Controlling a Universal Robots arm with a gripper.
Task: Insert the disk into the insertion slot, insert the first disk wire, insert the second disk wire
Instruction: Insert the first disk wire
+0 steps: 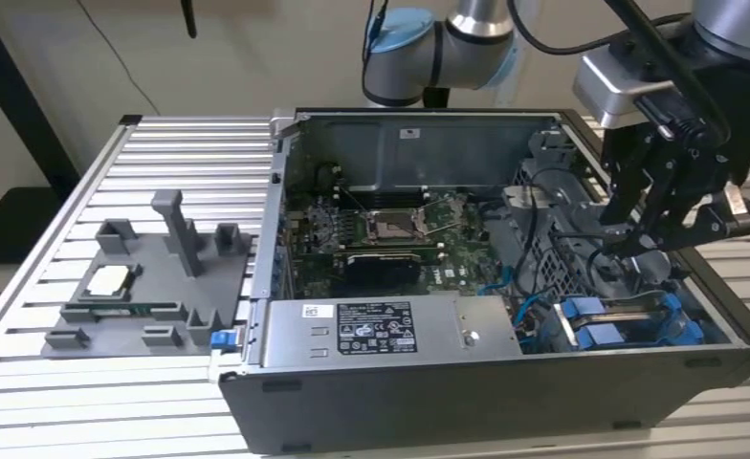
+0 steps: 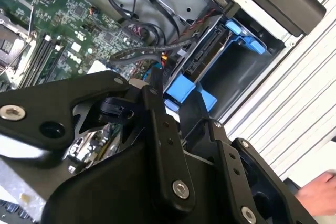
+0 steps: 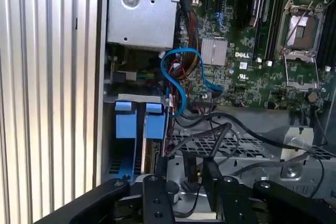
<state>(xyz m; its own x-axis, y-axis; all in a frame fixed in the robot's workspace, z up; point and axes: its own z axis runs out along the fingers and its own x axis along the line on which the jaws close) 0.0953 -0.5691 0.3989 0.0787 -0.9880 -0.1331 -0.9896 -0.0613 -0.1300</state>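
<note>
1. My gripper [image 3: 185, 167] hangs over the drive-bay end of the open computer case [image 1: 477, 402], at the exterior view's right. It is above the perforated metal cage [image 3: 236, 145], not down in the bay.
2. My fingers [image 3: 210, 169] stand apart with a clear gap between them, and nothing is clamped there. Loose black cables [image 3: 226, 129] run across the cage just beyond the fingertips.
3. The disk [image 2: 206, 51] sits on edge in the insertion slot [image 2: 233, 74]. In the second wrist view I see only a thin dark-grey side with a connector strip along it, held in its bright blue carrier. The white label is turned away from view.
4. The slot is a narrow grey bay in the near corner of the case at the exterior view's right, just beside the grey labelled power-supply box [image 1: 388, 330]. Blue plastic pieces stand at both ends of it, and part of the bay beside the disk looks dark and hollow.
5. A blue cable [image 3: 181, 85] loops between the motherboard [image 1: 388, 229] and the top of the bay. I cannot tell whether either end is plugged into the disk.
6. The case rests on a slatted metal table [image 1: 184, 163], with a grey fixture tray [image 1: 145, 287] beside it at the exterior view's left.
7. A person's hand [image 2: 317, 198] shows at the edge of the second wrist view, outside the case.
</note>
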